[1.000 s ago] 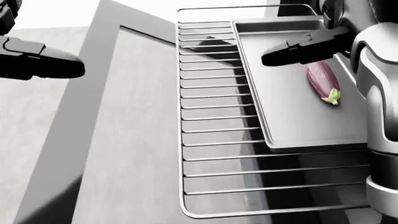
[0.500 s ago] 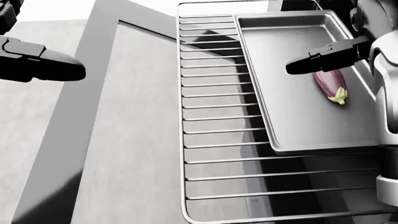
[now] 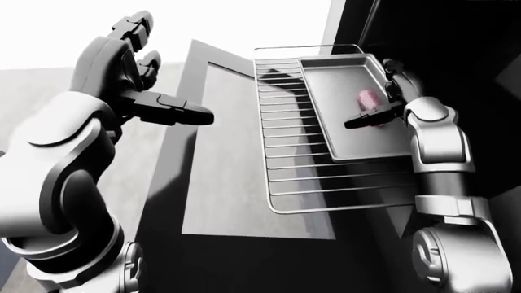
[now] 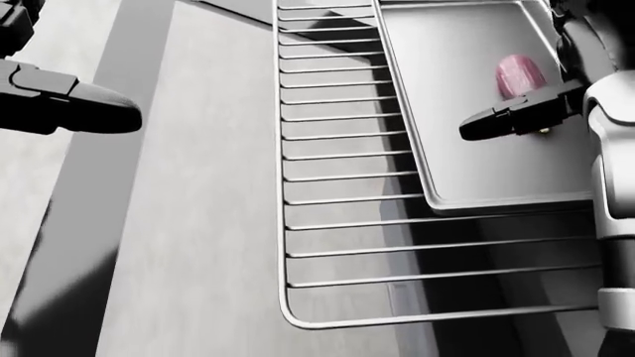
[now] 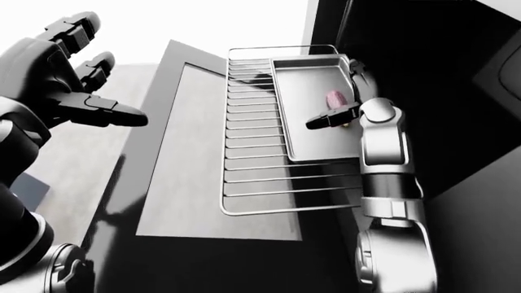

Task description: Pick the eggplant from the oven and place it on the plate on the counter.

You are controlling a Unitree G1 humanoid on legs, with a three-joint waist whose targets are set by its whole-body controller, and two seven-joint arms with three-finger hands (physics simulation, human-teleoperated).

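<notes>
My arms are smooth silver-grey shells with rounded joint housings and dark seams; the left hand (image 3: 134, 67) and right hand (image 4: 526, 111) are matte black, with blocky, segmented three-finger digits.

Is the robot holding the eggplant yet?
No. The right hand hovers open over the eggplant on the tray; the left hand is open and holds nothing.

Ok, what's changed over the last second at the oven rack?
The right hand has moved down over the eggplant, now covering its stem end; fingers open, nothing grasped. The head view shifted too. The eggplant remains on the tray, and the left hand stays raised, empty.
</notes>
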